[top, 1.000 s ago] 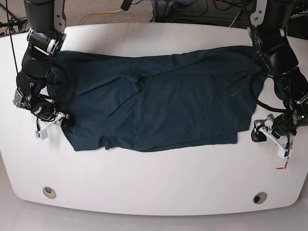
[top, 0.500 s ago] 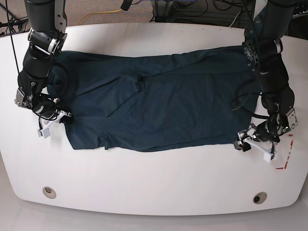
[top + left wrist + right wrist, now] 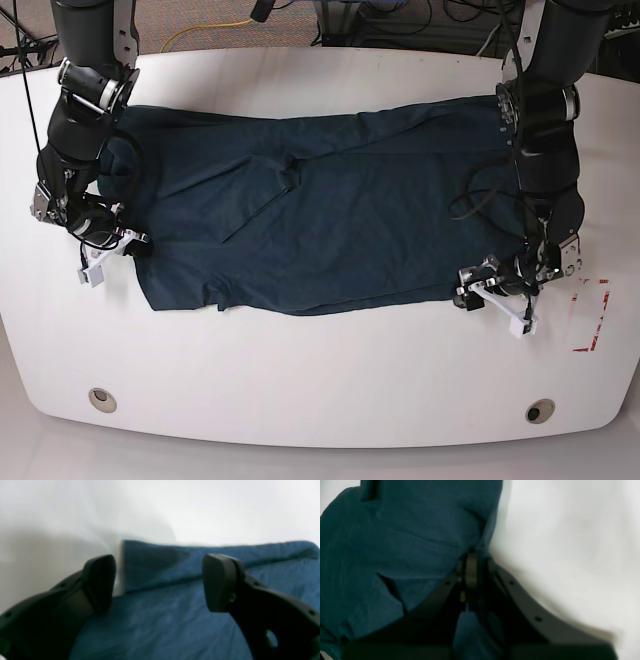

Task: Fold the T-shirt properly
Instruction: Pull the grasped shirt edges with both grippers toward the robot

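Base view: T-shirt point(image 3: 320, 215) spread flat across white counter point(image 3: 320, 370), both arms at its near corners.
Right gripper point(image 3: 472, 562): clamped on shirt edge, likely anchoring 1 corner for the fold.
Left gripper point(image 3: 160, 582): jaws wide, straddling the folded hem corner, nothing gripped yet.
Next, probably: left closes, then both lift together.

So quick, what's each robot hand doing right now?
Left gripper: open, over the T-shirt corner.
Right gripper: shut on the T-shirt's edge.
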You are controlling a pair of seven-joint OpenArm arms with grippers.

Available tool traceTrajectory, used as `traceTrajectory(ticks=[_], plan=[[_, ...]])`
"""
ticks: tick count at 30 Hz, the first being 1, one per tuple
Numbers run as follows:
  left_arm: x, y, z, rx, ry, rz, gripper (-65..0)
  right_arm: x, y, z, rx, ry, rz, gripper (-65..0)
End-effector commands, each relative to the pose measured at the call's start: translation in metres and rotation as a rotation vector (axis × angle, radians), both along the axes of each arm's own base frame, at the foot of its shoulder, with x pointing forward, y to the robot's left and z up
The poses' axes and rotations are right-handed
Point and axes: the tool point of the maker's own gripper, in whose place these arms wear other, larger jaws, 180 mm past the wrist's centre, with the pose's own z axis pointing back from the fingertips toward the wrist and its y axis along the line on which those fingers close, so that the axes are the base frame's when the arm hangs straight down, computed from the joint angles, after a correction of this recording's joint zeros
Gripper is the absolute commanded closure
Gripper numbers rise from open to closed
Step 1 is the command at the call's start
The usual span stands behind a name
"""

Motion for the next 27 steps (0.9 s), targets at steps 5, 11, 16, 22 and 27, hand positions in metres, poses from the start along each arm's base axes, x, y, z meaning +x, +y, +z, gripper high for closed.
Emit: traceTrajectory(ticks=[5, 11, 16, 22, 27], plan=[[0.013, -0.007, 0.015, 0.021, -0.034, -0.03, -45.8, 0.002, -0.01, 0.006, -0.035, 0.011, 0.008, -3.3], [0.015, -0.002, 0.018, 0.022, -0.053, -0.016, -10.8, 0.002, -0.01, 0.006, -0.034, 0.009, 0.007, -3.0], [0.016, 0.016, 0.025, 0.047, -0.073, 0.005, 0.0, 0.003, -0.01, 0.007, -0.035, 0.008, 0.007, -1.7], [0.023, 0.018, 0.051, 0.071, -0.115, -0.014, 0.0, 0.01, -0.017, 0.035, -0.116, -0.028, 0.049, 0.0], [0.013, 0.043, 0.087, 0.1, -0.179, 0.028, 0.0, 0.016, -0.016, 0.073, -0.175, -0.111, 0.094, 0.0]])
